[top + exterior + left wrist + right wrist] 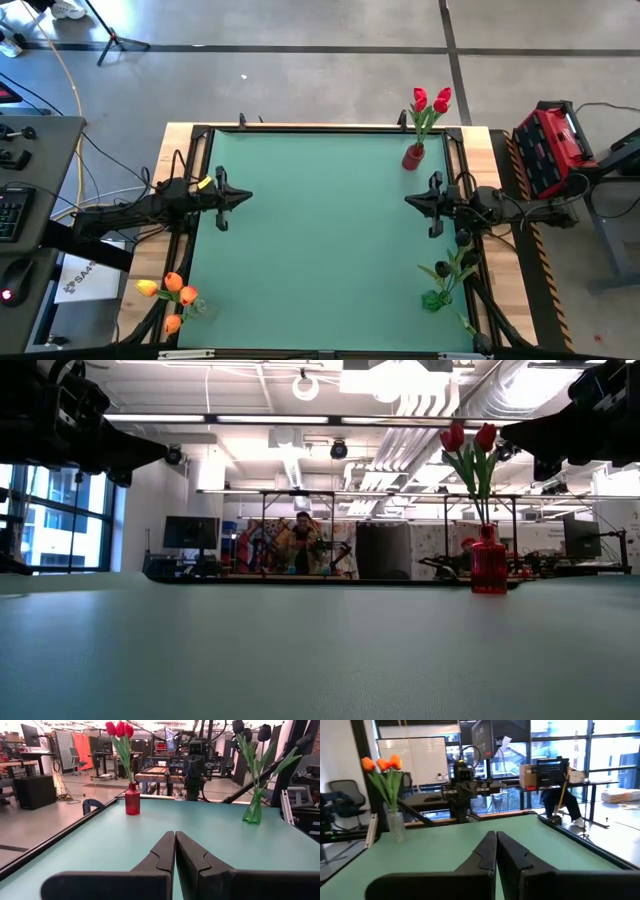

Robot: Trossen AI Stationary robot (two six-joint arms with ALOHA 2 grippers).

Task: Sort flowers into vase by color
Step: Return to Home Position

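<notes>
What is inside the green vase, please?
Dark tulips stand in the green vase, green stems and leaves rising above its rim. Stem ends within it cannot be made out.

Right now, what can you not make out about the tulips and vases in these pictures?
1. High view: how many dark tulips; heads merge with the right arm.
2. High view: the clear vase under the orange tulips; too small.
3. Low view: only the red vase shows; the others fall outside the frame.
</notes>
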